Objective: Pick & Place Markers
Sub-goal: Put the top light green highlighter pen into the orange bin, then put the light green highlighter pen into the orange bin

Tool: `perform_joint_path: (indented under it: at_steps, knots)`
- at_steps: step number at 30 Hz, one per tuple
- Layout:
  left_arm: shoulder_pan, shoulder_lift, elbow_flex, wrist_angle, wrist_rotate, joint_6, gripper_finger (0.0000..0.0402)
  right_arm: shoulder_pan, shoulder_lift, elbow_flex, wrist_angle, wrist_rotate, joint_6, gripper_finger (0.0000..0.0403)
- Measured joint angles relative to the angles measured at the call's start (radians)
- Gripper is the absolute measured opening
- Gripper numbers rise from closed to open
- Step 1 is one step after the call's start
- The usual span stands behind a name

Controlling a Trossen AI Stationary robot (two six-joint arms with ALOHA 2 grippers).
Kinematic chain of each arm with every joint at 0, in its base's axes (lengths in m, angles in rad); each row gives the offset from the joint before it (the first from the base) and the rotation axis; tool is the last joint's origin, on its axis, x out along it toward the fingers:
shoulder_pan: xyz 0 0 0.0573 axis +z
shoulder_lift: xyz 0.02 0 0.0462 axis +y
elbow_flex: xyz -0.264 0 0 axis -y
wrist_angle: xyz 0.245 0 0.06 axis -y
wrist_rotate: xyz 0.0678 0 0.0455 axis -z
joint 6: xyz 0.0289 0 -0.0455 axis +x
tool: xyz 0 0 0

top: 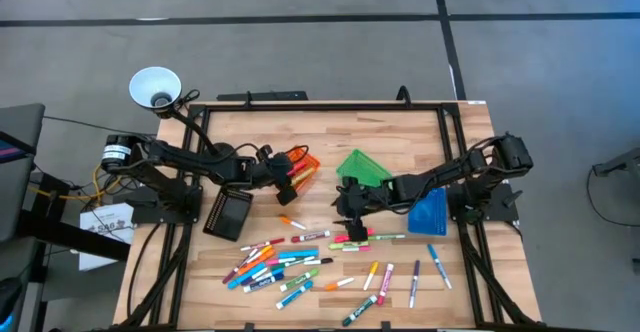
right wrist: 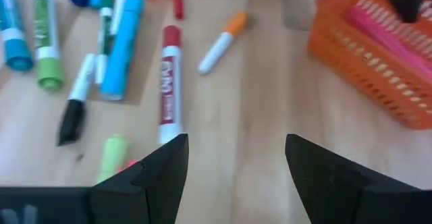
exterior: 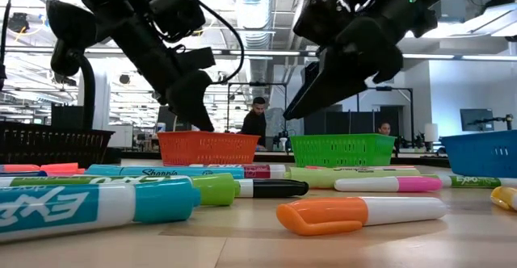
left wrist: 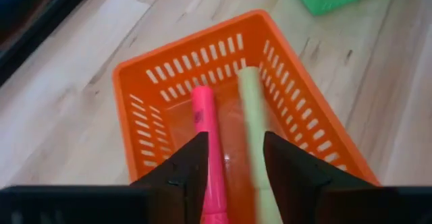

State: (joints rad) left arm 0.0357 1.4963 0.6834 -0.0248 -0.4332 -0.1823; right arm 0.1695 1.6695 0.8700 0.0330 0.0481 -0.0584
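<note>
Many markers [top: 290, 262] in several colours lie loose on the near half of the wooden table. My left gripper [top: 287, 184] hangs open over the orange bin [left wrist: 202, 96], pointing slantwise down into it. A pink marker [left wrist: 206, 129] lies in the bin. Beside it a pale green marker [left wrist: 255, 136] shows blurred under the gap between the fingers. My right gripper [right wrist: 233, 163] stands open above bare table just right of the orange bin. A red marker [right wrist: 170, 82] and an orange-capped white marker [right wrist: 221, 42] lie ahead of it.
A green bin [top: 362, 167] stands right of the orange one, a blue bin [top: 428, 212] at the right, and a black bin [top: 228, 212] at the left. A white lamp [top: 155, 87] stands at the far left corner. In the low view, people show in the room behind.
</note>
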Motion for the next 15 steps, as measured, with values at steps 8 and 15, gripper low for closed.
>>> perform_joint_path:
  at_steps: [8,15]
  knots:
    - [-0.003,-0.134,0.000,0.013,-0.007,0.002,0.0162,0.052,0.000,0.000,-0.086,-0.089,0.033,0.0240]
    - [-0.027,-0.304,0.000,0.018,-0.007,0.002,0.0145,0.090,0.020,0.001,-0.096,-0.094,0.044,0.0240]
